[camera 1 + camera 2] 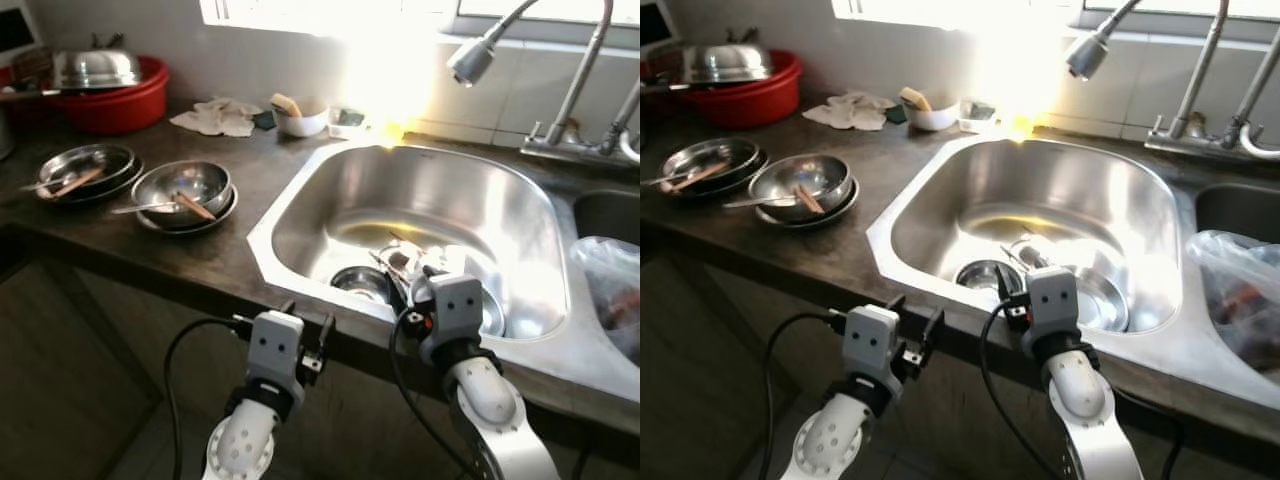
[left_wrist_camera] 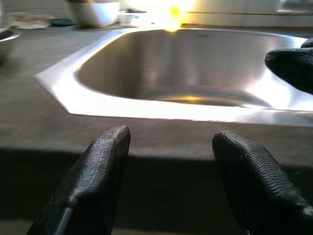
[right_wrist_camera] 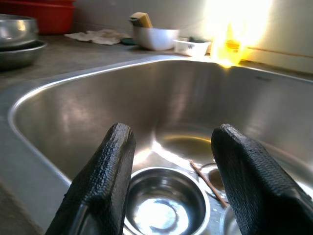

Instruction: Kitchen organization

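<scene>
Center frame, head views: dark countertop (image 1: 215, 255) with a big steel sink (image 1: 300, 215) set into it, sun glare washing out the back wall. Right of it, a second basin holding a clear plastic bag (image 1: 612, 285). Faucet (image 1: 580, 85) upper right, its spray head (image 1: 470, 60) hanging over the sink. Upper left, a red tub (image 1: 130, 100) with a steel lid (image 1: 97, 68) in it. Left-middle of the counter, stacked steel bowls (image 1: 185, 190) with a spoon and wooden stick inside; further left, steel plates (image 1: 85, 170) with another stick. Back of the counter: crumpled cloth (image 1: 215, 117), white bowl (image 1: 300, 120) with a sponge, small white tray (image 1: 348, 120).

Sink bottom, lower center: small steel bowl (image 3: 164, 208) beside a wider steel dish (image 1: 1095, 295), thin sticks lying across them.

Right gripper (image 3: 171, 181) over the sink's front edge, above the small bowl, fingers spread apart, holding nothing. Left gripper (image 2: 171, 181) lower, in front of the counter edge at the sink's left corner, fingers likewise spread and empty.
</scene>
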Available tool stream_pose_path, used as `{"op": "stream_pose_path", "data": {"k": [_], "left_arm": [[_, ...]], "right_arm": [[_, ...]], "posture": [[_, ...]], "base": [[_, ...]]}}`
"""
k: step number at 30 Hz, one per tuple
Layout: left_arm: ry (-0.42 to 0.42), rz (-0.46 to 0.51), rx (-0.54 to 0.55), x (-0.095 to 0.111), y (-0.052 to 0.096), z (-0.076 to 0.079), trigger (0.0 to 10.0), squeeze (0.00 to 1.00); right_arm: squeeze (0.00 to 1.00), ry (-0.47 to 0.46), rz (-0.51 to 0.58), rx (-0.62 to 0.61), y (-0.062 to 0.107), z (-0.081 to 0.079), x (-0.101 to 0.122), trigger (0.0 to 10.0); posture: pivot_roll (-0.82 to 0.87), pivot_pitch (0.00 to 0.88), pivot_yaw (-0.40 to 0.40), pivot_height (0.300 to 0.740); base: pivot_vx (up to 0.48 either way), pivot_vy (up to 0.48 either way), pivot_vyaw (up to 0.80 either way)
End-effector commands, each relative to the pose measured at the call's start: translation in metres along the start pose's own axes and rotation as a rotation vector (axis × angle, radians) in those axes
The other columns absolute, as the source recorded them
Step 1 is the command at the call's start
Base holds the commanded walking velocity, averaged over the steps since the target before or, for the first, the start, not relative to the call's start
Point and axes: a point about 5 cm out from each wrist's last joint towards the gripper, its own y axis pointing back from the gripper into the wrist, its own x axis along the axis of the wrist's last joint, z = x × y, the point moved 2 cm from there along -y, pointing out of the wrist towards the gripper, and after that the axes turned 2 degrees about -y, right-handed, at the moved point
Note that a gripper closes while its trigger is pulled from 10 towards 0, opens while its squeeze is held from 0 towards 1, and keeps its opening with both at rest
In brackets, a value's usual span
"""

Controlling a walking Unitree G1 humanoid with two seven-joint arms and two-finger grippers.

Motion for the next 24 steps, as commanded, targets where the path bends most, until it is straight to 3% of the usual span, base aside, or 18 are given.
{"op": "stream_pose_path", "data": {"k": [1,6,14,24], "left_arm": [[-0.01,-0.042,0.029,-0.0089,0.0015,-0.006,10.0,0.0],[-0.015,-0.044,0.03,-0.0093,0.0023,-0.0065,10.0,0.0],[-0.014,-0.047,0.028,-0.0097,0.0036,-0.0073,10.0,0.0],[-0.019,-0.053,0.031,-0.0098,0.0038,-0.009,10.0,0.0]], "right_arm": [[0.0,-0.006,-0.009,0.007,-0.0014,-0.002,-0.0027,10.0],[0.0,-0.015,-0.006,0.005,-0.0037,-0.0027,-0.0018,10.0],[0.0,-0.048,-0.001,-0.006,-0.0071,-0.0005,-0.0004,10.0],[0.0,-0.026,0.023,0.072,-0.0108,-0.0063,0.0038,10.0]], "posture": [[0.04,0.059,-0.01,0.74],[0.04,0.063,-0.006,0.74],[0.05,0.068,-0.001,0.74],[0.05,0.072,0.003,0.74]], "base": [[0.0,0.277,0.8],[0.0,0.423,0.8],[0.0,0.449,0.0],[0.0,0.0,0.11]]}}
